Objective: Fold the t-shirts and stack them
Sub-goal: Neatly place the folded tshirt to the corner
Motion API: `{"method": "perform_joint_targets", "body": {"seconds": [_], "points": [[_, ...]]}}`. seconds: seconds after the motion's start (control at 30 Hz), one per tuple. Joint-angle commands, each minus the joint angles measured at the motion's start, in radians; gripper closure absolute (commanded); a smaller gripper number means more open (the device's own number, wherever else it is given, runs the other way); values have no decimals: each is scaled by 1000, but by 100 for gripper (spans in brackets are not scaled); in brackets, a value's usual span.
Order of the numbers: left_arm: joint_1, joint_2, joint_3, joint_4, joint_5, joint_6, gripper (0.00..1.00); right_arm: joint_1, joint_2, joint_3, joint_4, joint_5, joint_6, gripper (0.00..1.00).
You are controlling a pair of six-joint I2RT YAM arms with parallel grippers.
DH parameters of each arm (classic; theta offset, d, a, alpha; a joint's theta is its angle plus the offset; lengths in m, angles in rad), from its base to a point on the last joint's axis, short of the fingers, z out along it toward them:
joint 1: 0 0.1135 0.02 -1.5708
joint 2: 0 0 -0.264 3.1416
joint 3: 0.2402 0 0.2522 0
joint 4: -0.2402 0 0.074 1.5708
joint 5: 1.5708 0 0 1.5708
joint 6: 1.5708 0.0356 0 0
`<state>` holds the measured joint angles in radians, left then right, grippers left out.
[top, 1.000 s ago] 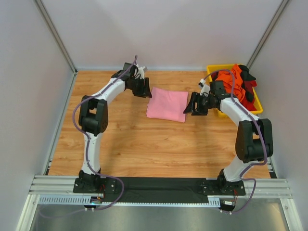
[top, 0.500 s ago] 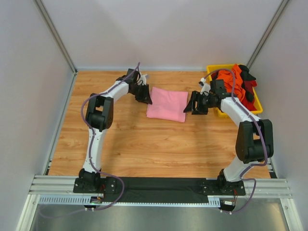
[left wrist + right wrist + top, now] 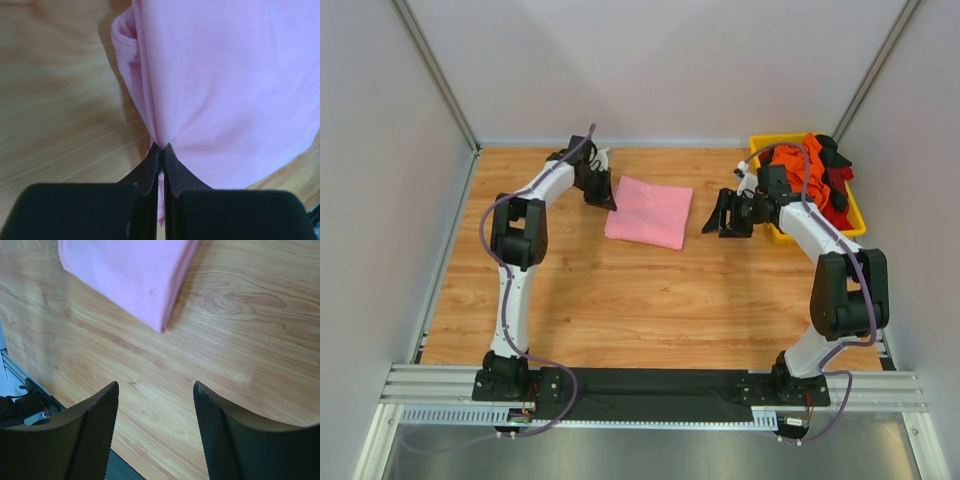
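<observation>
Cloth puckers between the tips of your left gripper point(image 3: 161, 146), which is clamped tight on the left edge of the folded pink t-shirt point(image 3: 648, 212). I judge this grip is meant for sliding the shirt across the wooden table point(image 3: 620, 300) to a stacking spot. Your right gripper point(image 3: 155, 390) hangs spread and empty near the shirt's other edge, not touching it. The orange, red and black shirts point(image 3: 807, 172) lie heaped in the yellow bin point(image 3: 767, 140), so most of the folding remains.
</observation>
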<state>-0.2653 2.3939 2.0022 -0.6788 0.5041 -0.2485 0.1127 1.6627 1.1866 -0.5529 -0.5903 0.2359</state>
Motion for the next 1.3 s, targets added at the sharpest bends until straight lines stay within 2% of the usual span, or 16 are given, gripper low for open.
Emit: {"method": "perform_joint_targets", "body": {"seconds": [0.0,0.17,0.3,0.37,0.53,0.63,0.8,1.27], "points": [[95,-62,20,-109,-120,84,100,2,-63,15,10,4,8,37],[221,-65,15,-140,-194,129,100,2,-69,5,25,-3,14,37],[323,-18,101,-169,-271,144,100,1,-67,-5,41,-9,16,37],[348,1,124,-177,-346,161,100,2,-63,-7,42,-13,14,37],[423,17,159,-120,-395,189,100,2,-47,27,25,14,16,37],[442,45,203,-105,-533,247,100,4,-38,42,11,21,14,37],[518,117,346,-157,-490,222,100,4,-32,39,27,7,23,37],[577,100,345,-84,-573,247,100,4,-52,16,74,-19,54,37]]}}
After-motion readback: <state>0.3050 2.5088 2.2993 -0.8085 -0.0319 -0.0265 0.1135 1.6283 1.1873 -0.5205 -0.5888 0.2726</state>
